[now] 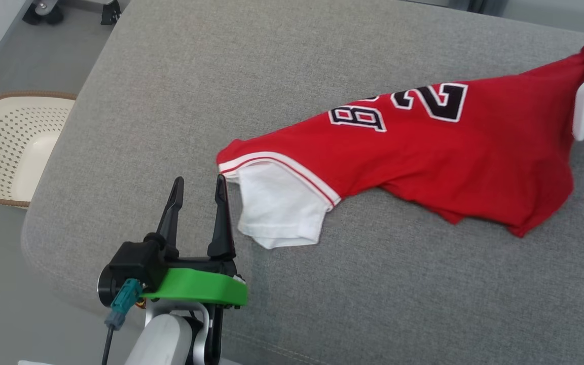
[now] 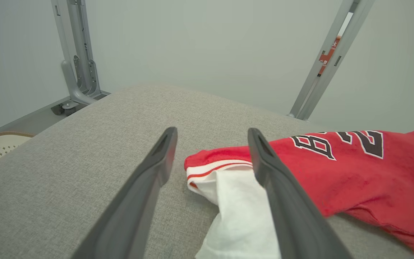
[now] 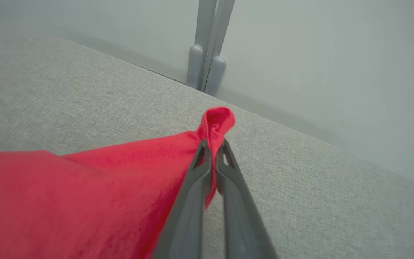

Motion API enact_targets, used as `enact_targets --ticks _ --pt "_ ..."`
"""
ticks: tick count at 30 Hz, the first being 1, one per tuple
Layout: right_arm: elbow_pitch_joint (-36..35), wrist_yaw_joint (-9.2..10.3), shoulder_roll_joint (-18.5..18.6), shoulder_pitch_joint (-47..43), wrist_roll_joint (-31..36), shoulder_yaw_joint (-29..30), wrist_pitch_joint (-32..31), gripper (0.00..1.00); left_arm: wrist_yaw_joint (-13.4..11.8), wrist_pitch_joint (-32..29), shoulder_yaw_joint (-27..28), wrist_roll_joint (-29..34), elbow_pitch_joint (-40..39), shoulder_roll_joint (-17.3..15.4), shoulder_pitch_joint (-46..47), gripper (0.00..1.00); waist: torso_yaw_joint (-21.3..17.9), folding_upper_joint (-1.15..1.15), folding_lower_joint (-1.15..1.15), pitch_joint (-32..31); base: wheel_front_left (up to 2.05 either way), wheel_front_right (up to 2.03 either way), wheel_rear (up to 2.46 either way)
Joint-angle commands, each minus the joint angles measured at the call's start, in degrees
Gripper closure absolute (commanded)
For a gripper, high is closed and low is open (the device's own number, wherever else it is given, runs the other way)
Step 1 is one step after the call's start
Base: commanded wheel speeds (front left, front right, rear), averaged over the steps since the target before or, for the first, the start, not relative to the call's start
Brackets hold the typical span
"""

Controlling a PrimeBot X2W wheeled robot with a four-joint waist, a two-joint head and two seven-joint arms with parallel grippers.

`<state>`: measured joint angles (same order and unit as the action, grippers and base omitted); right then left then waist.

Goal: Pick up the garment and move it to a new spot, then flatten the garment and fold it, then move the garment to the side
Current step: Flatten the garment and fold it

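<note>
Right pincer (image 3: 212, 145) pinches the red cloth jersey (image 1: 424, 147) at one corner — left pincer (image 1: 199, 185) spread, just beside its white sleeve (image 1: 277, 208).

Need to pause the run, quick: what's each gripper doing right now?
Left gripper: open, holding nothing.
Right gripper: shut on a bunched corner of the red jersey.

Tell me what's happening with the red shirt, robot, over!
Right gripper shut on red jersey, at its corner. Left gripper open by white sleeve. Jersey rumpled on grey cushion. Basket off left, not blocking.
</note>
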<state>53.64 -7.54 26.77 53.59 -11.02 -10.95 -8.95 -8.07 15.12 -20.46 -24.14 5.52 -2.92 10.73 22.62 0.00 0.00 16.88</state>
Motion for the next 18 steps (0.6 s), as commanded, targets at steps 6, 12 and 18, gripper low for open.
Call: enact_targets --ticks 6,12,18 --pt "3.1 0.09 2.1 4.9 6.5 6.0 4.6 0.0 -0.6 0.0 -0.5 -0.8 -0.8 0.0 0.8 0.0 0.7 0.0 0.0 2.9 0.0 0.0 0.0" --pt "4.2 0.09 -2.4 5.4 10.2 9.0 10.8 0.0 -0.7 0.0 0.4 0.1 -0.4 0.0 1.3 0.0 -1.9 0.0 0.0 2.9 0.0 0.0 0.0" --pt "1.7 0.08 -5.9 2.0 6.7 7.7 15.7 0.0 -0.2 0.0 1.0 1.0 0.3 0.0 0.9 0.0 -6.0 0.0 0.0 0.6 0.0 0.0 0.0"
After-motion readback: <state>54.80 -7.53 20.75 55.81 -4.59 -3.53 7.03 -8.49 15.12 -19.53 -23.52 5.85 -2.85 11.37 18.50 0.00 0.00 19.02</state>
